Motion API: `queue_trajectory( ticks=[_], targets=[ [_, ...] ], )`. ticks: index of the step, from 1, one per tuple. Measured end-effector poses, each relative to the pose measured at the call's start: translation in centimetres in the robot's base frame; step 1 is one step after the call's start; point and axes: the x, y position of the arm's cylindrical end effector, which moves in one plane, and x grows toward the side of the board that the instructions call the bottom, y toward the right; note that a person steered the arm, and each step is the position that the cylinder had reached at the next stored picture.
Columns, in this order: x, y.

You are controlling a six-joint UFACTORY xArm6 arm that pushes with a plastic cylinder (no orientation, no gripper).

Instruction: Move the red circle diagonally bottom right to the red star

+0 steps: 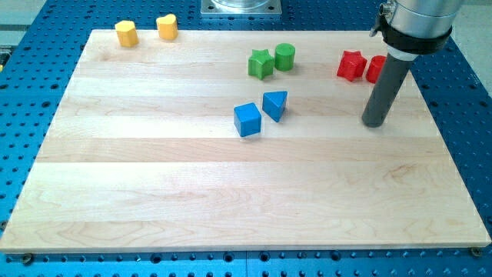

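You see a wood board [231,200] on a blue table w/ holes [469,115]. My tip [374,123] sits on the board at about 3 o'clock from the middle, on bare wood. There are no fingers here, just a dark rod, so nothing is held. The red star [351,65] is up near the view's top right, at about 11 o'clock from my tip, a bit apart from it. The red circle [376,69] is just beside the star at its 3 o'clock; the rod hides part of it, so I can't tell if they touch. The green star [260,63] & green cylinder [285,56] sit close together near top middle. The blue cube [247,120] & blue triangle block [274,104] sit near the middle, the triangle at the cube's 2 o'clock. Two yellow blocks are at top left: one [126,33] roundish, one [167,26] like a heart. All of these are well apart from my tip.
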Motion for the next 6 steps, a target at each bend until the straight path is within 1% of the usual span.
queue_trajectory(
  ticks=[3,4,5,6],
  targets=[
    [0.5,0.1],
    [-1.4,9.7],
    [-11.4,11.4],
    [-13.9,10.3]
  ],
)
